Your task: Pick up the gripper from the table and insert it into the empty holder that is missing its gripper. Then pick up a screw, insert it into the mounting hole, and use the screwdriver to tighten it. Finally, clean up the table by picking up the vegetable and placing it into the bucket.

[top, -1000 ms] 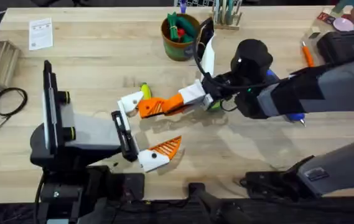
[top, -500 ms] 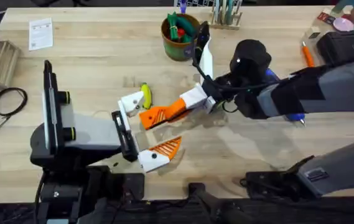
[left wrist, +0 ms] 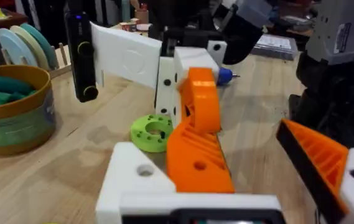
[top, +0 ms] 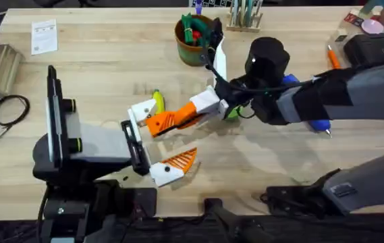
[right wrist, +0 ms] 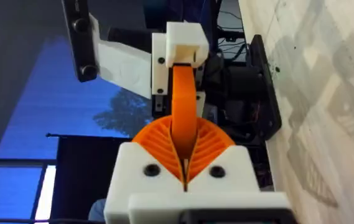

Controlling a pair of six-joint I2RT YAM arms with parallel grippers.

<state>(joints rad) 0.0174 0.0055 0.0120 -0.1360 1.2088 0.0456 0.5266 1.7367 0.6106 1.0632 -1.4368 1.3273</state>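
Swung back level, nearer holder (top: 140, 110) | right gripper (top: 213, 108) clamped on orange gripper (top: 168, 119), tip touching or just short of holder's seat, cannot tell | align wedge with slot, push straight | left gripper (top: 152, 144) spread, one finger bare, nothing held

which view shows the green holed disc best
The left wrist view: the green disc lies flat on the table, its centre hole and small holes plain. In the overhead view a green sliver peeks from under the right arm.
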